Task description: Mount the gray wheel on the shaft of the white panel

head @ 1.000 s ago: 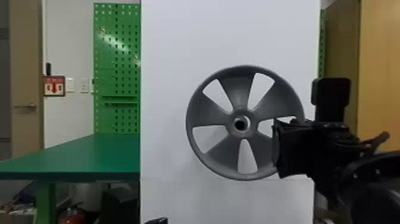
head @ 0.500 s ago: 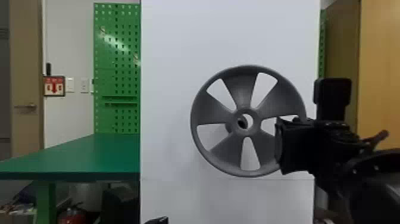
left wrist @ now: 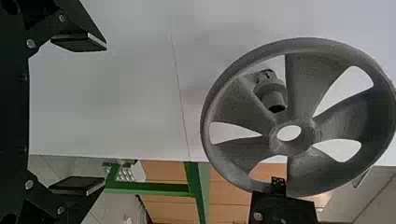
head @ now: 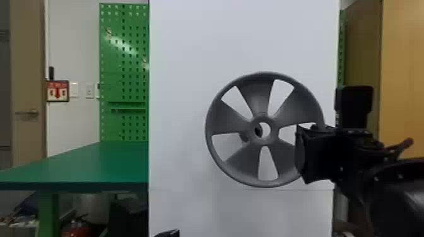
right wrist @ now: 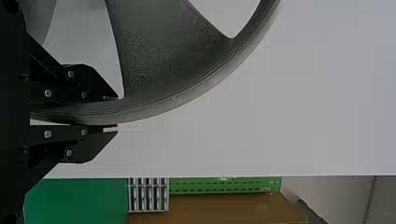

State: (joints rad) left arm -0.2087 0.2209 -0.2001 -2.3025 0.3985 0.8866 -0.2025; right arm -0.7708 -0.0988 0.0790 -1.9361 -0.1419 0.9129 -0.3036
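One gray wheel [head: 256, 96] clenched in right jaws, left spread; white panel [head: 189, 78] partly hides green table [head: 104, 164]

"What changed?"
"I shifted my right gripper [head: 300, 154] and the gray wheel [head: 254, 100] rightward."
"And the shaft [left wrist: 272, 92]?"
"Centred in my wheel's hub [head: 274, 130] before; now I see it off left."

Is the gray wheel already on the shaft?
No, in the left wrist view the shaft stands apart from the wheel's center hole.

Forward head view, sideways wrist views.
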